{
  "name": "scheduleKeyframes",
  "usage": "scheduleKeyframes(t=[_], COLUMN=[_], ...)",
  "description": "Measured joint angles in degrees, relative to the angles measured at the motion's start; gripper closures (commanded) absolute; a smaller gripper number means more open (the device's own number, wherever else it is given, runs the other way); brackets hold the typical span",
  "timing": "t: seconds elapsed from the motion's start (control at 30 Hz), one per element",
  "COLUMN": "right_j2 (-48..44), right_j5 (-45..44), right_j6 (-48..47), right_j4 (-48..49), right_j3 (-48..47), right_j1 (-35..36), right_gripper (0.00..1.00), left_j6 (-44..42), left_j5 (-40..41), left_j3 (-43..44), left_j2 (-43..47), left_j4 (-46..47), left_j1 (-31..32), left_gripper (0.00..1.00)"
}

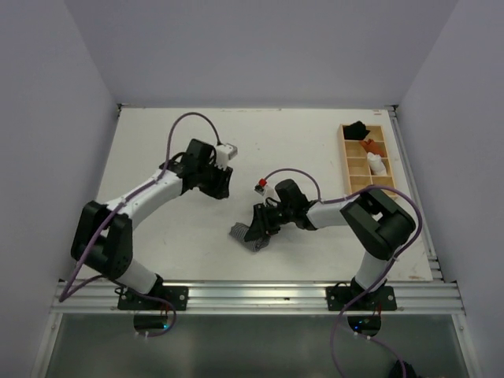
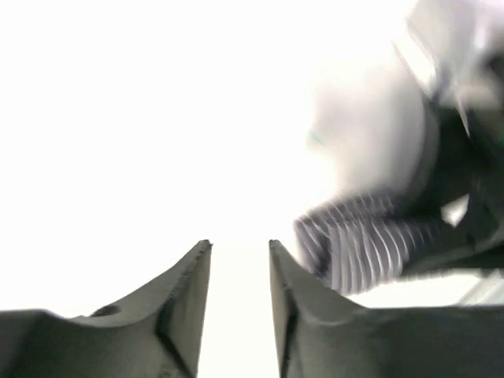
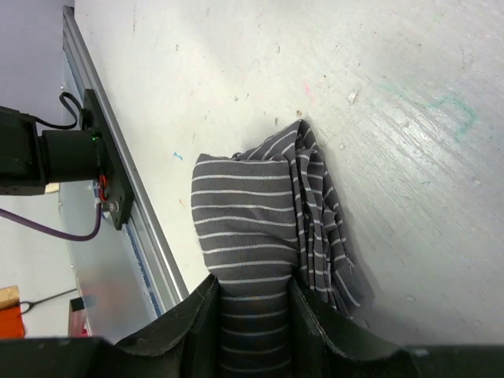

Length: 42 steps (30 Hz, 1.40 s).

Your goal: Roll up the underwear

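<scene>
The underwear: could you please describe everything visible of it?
The underwear is soft grey cloth with fine white stripes, partly rolled into a plump bundle, with loose crumpled folds along one side. It lies on the white table toward its near edge, and one end is pinched by the right gripper.

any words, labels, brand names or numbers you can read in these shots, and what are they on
No text can be read in any view.
The underwear shows only stripes, with no visible tag or print.
A faint green scribble on the table forms no letters.
A red and white piece on the right arm is too small to read.
The left wrist view is too blurred and washed out to show any text.
</scene>
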State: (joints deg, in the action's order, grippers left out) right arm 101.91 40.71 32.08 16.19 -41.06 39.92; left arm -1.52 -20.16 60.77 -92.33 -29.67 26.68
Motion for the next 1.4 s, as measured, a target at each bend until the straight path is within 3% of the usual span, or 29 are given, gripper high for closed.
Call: scheduleKeyframes(t=[0.07, 0.13, 0.17, 0.2, 0.23, 0.47, 0.53, 0.63, 0.67, 0.73, 0.77, 0.8, 0.97, 1.4], right_j2=[0.0, 0.0, 0.0, 0.0, 0.0, 1.1, 1.8, 3.2, 3.7, 4.3, 4.5, 4.7, 5.2, 7.1], right_j5=[0.0, 0.1, 0.1, 0.2, 0.2, 0.9, 1.3, 2.1, 2.4, 2.6, 2.6, 2.6, 2.6, 3.0], right_j6=[0.3, 0.5, 0.7, 0.8, 0.9, 1.9, 2.9, 5.2, 6.2, 8.0, 8.6, 9.2, 11.1, 14.6], right_j4=[1.1, 2.0, 2.4, 2.9, 3.1, 5.8, 7.3, 10.5, 12.0, 14.5, 15.6, 16.5, 20.5, 26.8], right_j3=[0.4, 0.8, 0.9, 1.1, 1.2, 1.4, 1.4, 1.5, 1.7, 2.4, 2.6, 3.0, 4.4, 5.7], right_j1=[0.0, 0.0, 0.0, 0.0, 0.0, 0.0, 0.0, 0.0, 0.0, 0.0, 0.0, 0.0, -0.2, -0.2], right_gripper=[0.71, 0.71, 0.71, 0.71, 0.71, 0.71, 0.71, 0.71, 0.71, 0.71, 0.71, 0.71, 0.71, 0.71], left_j6=[4.5, 7.7, 9.5, 11.4, 12.7, 15.4, 17.6, 24.3, 26.5, 29.2, 30.5, 31.1, 33.9, 30.1], left_j5=[6.8, 10.9, 12.2, 13.1, 13.0, -4.9, -7.2, -10.3, -10.4, -10.3, -9.9, -9.5, -7.1, -9.9], left_j3=[0.0, 0.4, 1.0, 1.9, 2.7, 5.9, 2.3, -10.4, -14.5, -19.8, -21.7, -23.1, -27.1, -36.6], left_j2=[5.3, 9.6, 11.3, 12.4, 12.9, 7.3, 7.7, 14.0, 16.0, 18.3, 18.5, 18.4, 18.5, 20.2], left_j4=[3.5, 6.4, 7.7, 9.0, 10.0, 11.2, 12.5, 17.8, 19.1, 20.4, 21.2, 21.7, 23.6, 38.6], left_j1=[-1.5, -2.1, -2.5, -2.8, -3.4, -15.5, -16.4, -15.2, -14.1, -11.2, -9.2, -7.1, -3.3, -3.3], left_gripper=[0.55, 0.65, 0.72, 0.91, 1.0, 1.0, 1.0, 1.0, 0.88, 0.83, 0.65, 0.58, 0.45, 0.43])
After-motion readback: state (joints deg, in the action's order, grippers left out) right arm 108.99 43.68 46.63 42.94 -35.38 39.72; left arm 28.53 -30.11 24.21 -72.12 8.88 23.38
